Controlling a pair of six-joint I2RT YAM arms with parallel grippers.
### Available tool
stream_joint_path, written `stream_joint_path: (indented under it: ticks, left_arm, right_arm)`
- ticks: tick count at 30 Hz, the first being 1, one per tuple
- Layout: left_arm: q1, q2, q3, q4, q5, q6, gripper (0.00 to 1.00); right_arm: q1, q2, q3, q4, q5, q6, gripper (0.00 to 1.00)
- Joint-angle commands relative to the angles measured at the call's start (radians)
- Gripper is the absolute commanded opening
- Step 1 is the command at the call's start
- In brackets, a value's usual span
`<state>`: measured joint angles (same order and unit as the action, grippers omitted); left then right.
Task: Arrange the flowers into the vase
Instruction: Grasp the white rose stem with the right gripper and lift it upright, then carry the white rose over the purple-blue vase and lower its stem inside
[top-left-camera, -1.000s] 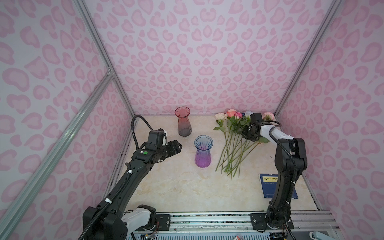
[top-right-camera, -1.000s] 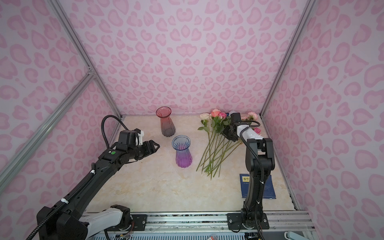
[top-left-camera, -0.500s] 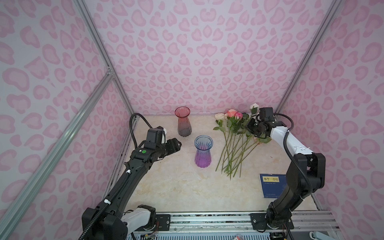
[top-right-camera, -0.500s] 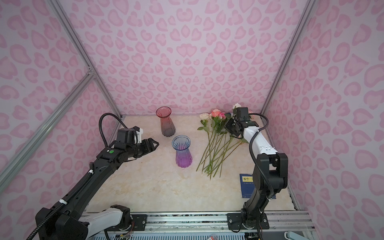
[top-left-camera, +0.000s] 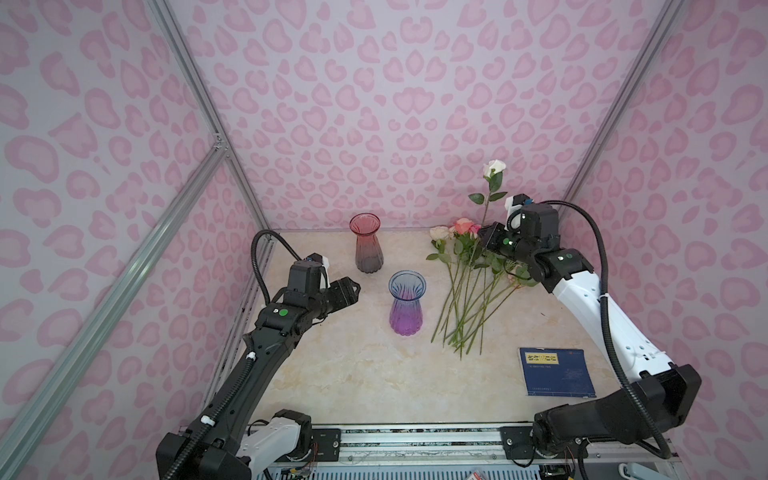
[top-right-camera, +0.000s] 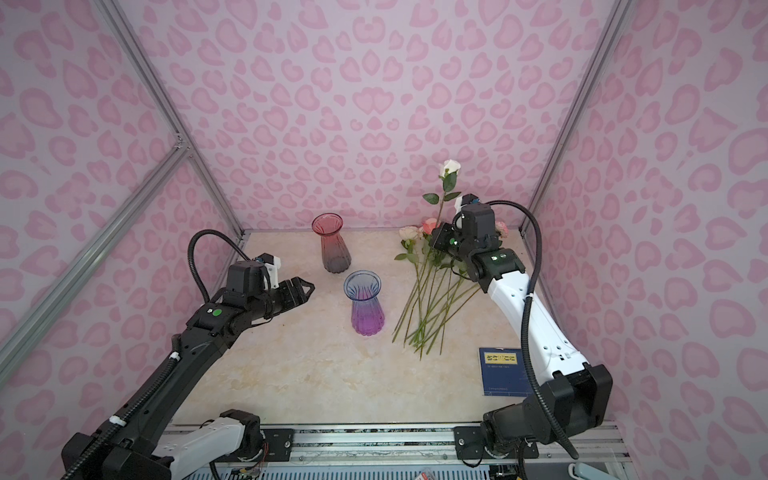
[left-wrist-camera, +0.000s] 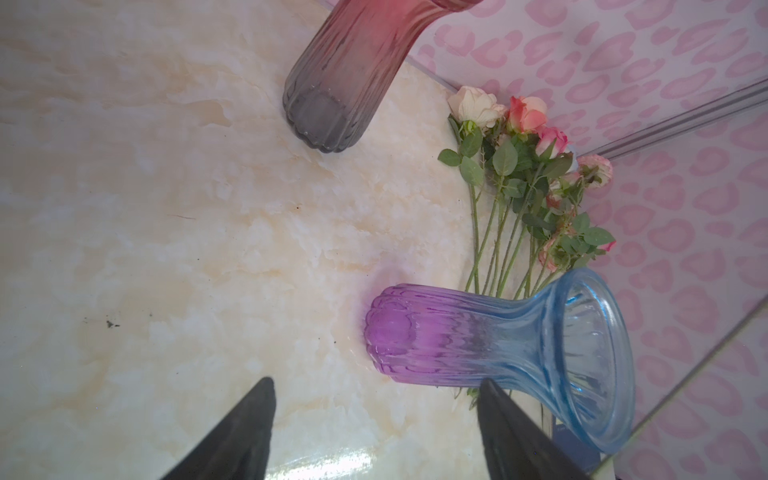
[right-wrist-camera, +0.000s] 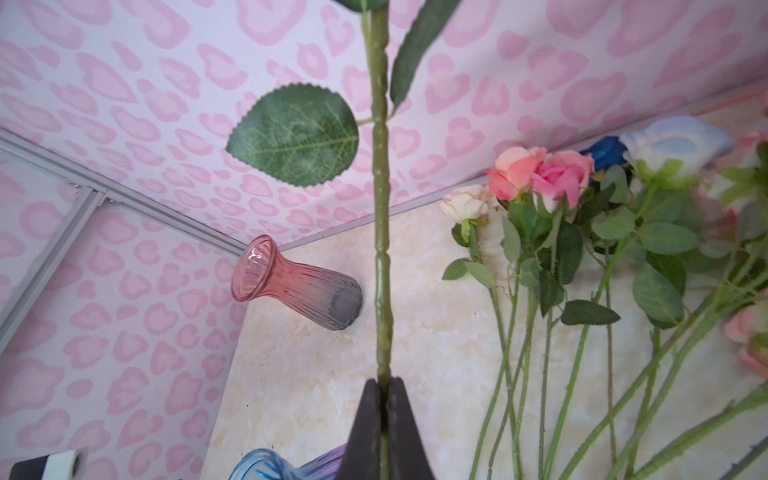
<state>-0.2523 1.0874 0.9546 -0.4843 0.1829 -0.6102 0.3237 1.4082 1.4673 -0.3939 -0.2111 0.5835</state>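
Note:
The flowers (top-left-camera: 465, 291) (top-right-camera: 432, 299) lie in a loose pile at the back right of the table, heads toward the wall. My right gripper (top-left-camera: 484, 239) (right-wrist-camera: 384, 380) is shut on the green stem (right-wrist-camera: 380, 249) of a white rose (top-left-camera: 494, 167) (top-right-camera: 451, 166), which stands upright above the pile. A blue-to-purple vase (top-left-camera: 406, 307) (left-wrist-camera: 478, 332) stands empty mid-table. A red-to-grey vase (top-left-camera: 365, 245) (right-wrist-camera: 299, 286) stands empty behind it. My left gripper (top-left-camera: 353, 286) (left-wrist-camera: 378, 380) hovers open just left of the blue vase, holding nothing.
A blue book (top-left-camera: 557, 372) (top-right-camera: 503, 370) lies flat at the front right, near the stem ends. Pink patterned walls close in on three sides, and a metal rail (top-left-camera: 374, 436) runs along the front edge.
My right arm has lifted the white rose out of the pile and raised it upright. My left arm has barely moved.

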Motion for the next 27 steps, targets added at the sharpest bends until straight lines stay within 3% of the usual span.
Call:
stream_joint_path:
  ticks: [1, 6, 9, 14, 27]
  left_arm:
    - [0.020, -0.027, -0.044, 0.061, -0.038, -0.044, 0.80]
    - [0.043, -0.089, -0.147, 0.151, 0.076, -0.108, 0.84]
    - [0.048, -0.124, -0.209, 0.236, 0.183, -0.139, 0.99]
    - [0.047, -0.160, -0.252, 0.304, 0.264, -0.163, 0.96]
    - [0.048, -0.136, -0.217, 0.281, 0.314, -0.119, 0.96]
  right_arm:
    - [0.082, -0.011, 0.061, 0.067, 0.157, -0.080, 0.00]
    - [0.199, 0.025, 0.199, 0.092, 0.223, -0.147, 0.00]
    - [0.271, 0.050, 0.256, 0.135, 0.261, -0.192, 0.00]
    - [0.340, 0.120, 0.324, 0.171, 0.303, -0.221, 0.00]
    - [0.348, 0.215, 0.473, 0.142, 0.307, -0.273, 0.00]
